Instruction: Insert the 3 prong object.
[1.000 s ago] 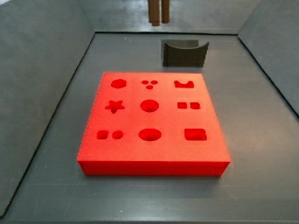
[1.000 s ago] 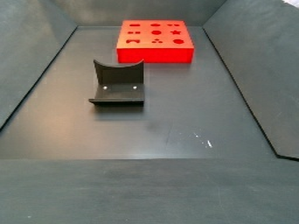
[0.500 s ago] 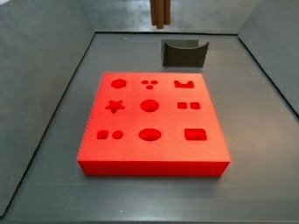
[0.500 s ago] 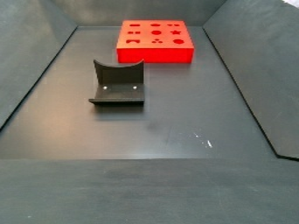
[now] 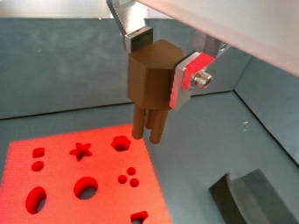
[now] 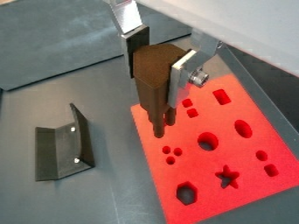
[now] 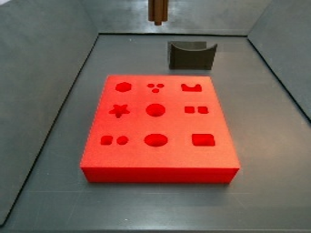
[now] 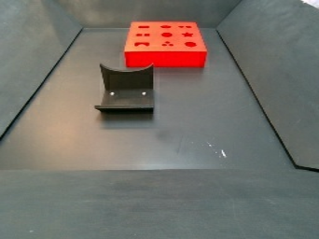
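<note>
Gripper (image 5: 162, 74) high above red block (image 5: 82, 171), clamped on 3 prong object (image 5: 149, 87). Looks rigid, light; upper-body hold suits, prongs free

The light is soft and even. The red block (image 7: 158, 124) glows very bright, almost too bright. A small shiny spot sits on the dark floor (image 8: 214, 147). The gripper (image 5: 163, 66), close to the camera, looks slightly blurry.
</note>
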